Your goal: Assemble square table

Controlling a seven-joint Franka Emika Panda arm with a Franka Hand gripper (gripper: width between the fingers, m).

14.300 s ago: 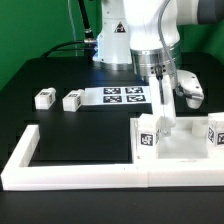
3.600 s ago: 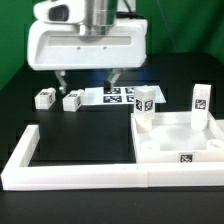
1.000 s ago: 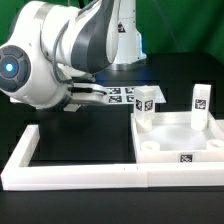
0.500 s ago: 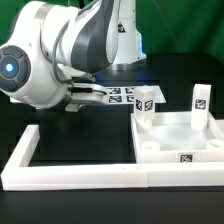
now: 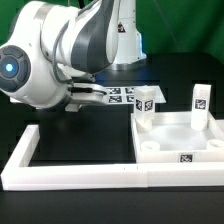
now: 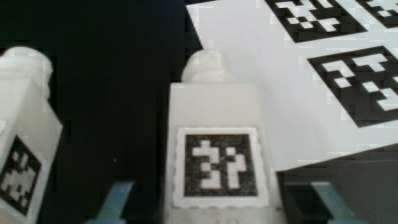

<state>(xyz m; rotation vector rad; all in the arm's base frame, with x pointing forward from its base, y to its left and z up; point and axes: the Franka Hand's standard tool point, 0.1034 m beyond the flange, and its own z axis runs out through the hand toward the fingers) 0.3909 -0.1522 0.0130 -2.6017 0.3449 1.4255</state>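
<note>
Your jaws are closed, one on each side of the leg block (image 6: 217,130). Its long side runs along the gap between them.

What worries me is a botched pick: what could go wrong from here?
1. The closed end effector holds one leg, but a second leg lies close beside it and might get bumped.
2. The marker board is close on the other side; a low grasp might catch its edge.

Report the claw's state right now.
Claw: closed, holding a leg block. Its fingers sit on either side of the block.
</note>
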